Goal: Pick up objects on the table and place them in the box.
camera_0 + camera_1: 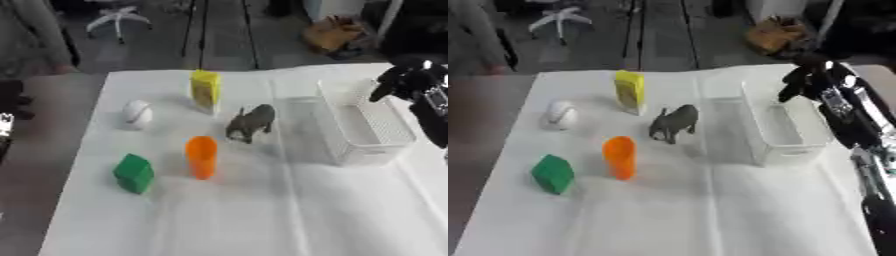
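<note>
Five objects on the counter, box empty, right hand over the far rim

I see the counter [262, 220] under a white cloth, with five objects standing clear of one another on my left half. At the far side stands a yellow carton [206, 91], upright. Left of it and nearer to me lies a white ball [136, 113]. A grey animal figure [251, 123] stands on its legs near the middle, just beside the left wall of the box and apart from it. In front of the figure an orange cup [201, 156] stands upright, and to its left, nearest to me, a green block [134, 173] sits slightly tilted.

The box [785, 150] is a white plastic basket on the right half of the counter, long side running away from me. I see nothing inside it.

My right hand [802, 80] comes in from the upper right and shows above the far right corner of the box, near its rim; I cannot tell whether it touches. The fingers hang curled downward and hold nothing that I can see. The forearm runs down the right edge of the view, alongside the outer wall of the box.

My left hand shows only at the left edge of the left eye view.

Between the right hand and the five objects stand the box walls; the animal figure is the closest object to the box. Beyond the counter are a chair base and a brown bag on the floor
</note>
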You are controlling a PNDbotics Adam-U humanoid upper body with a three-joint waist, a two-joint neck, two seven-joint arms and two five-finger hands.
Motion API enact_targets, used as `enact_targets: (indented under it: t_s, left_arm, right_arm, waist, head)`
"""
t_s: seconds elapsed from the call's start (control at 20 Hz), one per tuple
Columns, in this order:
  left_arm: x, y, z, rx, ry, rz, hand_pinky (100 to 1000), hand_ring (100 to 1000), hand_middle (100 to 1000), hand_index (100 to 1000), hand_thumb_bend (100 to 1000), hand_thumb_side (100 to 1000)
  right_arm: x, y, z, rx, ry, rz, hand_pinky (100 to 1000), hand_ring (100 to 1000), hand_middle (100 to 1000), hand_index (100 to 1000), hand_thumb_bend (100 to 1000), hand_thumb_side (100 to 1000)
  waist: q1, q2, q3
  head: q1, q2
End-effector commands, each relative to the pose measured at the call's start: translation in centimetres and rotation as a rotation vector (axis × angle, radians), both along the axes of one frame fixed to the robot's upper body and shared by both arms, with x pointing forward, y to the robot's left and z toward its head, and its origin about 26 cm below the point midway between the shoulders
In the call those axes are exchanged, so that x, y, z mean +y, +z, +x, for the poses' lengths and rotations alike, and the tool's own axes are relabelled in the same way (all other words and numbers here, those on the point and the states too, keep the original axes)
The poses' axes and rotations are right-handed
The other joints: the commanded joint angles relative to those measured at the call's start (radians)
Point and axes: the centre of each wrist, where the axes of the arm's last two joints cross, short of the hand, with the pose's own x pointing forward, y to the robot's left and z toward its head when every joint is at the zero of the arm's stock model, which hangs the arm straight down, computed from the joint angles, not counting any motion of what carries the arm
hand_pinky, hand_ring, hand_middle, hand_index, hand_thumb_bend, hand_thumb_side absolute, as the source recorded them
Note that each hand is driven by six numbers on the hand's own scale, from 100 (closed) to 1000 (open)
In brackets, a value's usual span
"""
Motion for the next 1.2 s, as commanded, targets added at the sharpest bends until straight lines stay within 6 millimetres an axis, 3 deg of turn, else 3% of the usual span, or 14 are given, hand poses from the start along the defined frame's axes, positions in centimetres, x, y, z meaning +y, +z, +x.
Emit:
enact_targets:
  t_s: [0.05, 0.1, 0.15, 0.5, 0.55, 0.8, 1.05, 1.2]
  left_arm:
    - [0.5, 0.9, 0.1, -0.011, 0.003, 0.044, 616, 689, 737, 722, 660, 735]
    - [0.5, 0.9, 0.1, 0.001, 0.004, 0.06, 616, 689, 737, 722, 660, 735]
    - [0.6, 0.7, 0.1, 0.024, 0.003, 0.085, 624, 695, 746, 734, 800, 629]
    - [1.8, 1.3, 1.4, 0.212, -0.011, 0.373, 632, 700, 750, 754, 881, 595]
    - [1.6, 1.4, 1.6, 0.229, -0.025, 0.411, 651, 720, 764, 791, 942, 577]
    - [0.5, 2.0, 3.2, 0.241, -0.149, 0.663, 672, 746, 780, 827, 971, 547]
    - [-0.8, 1.2, 4.5, 0.252, -0.266, 0.831, 675, 747, 782, 833, 972, 541]
    - [-0.4, 1.9, 5.5, 0.26, -0.306, 0.983, 710, 761, 791, 884, 1000, 393]
  right_arm:
    - [-0.3, 1.3, -0.1, -0.033, -0.001, -0.018, 581, 588, 632, 852, 100, 674]
    - [-0.3, 1.3, -0.2, -0.033, 0.0, -0.017, 581, 588, 632, 852, 100, 674]
    - [-0.3, 1.3, -0.2, -0.033, 0.0, -0.019, 581, 588, 632, 853, 100, 675]
    - [-0.1, 1.2, -0.1, -0.028, 0.008, -0.024, 580, 587, 632, 853, 100, 677]
    - [-0.1, 1.2, -0.1, -0.028, 0.01, -0.026, 580, 587, 631, 853, 100, 677]
    - [0.2, 1.2, 0.0, -0.024, 0.028, -0.03, 580, 587, 631, 853, 100, 677]
    - [0.0, 1.1, -0.1, -0.021, 0.022, -0.03, 580, 587, 631, 853, 100, 677]
    - [0.3, 1.2, 0.0, -0.022, 0.037, -0.038, 581, 586, 630, 853, 100, 676]
  waist:
    - [0.004, -0.024, -0.001]
    - [0.004, -0.024, -0.001]
    - [0.007, -0.023, -0.001]
    - [0.009, -0.024, -0.009]
    - [0.011, -0.024, -0.013]
    - [0.013, -0.026, -0.027]
    - [0.012, -0.028, -0.019]
    - [0.02, -0.028, -0.042]
  head:
    - [-0.001, 0.004]
    - [-0.001, 0.004]
    - [-0.001, 0.005]
    - [0.005, 0.003]
    - [0.009, 0.002]
    - [0.022, 0.002]
    - [0.015, 0.005]
    - [0.028, 0.005]
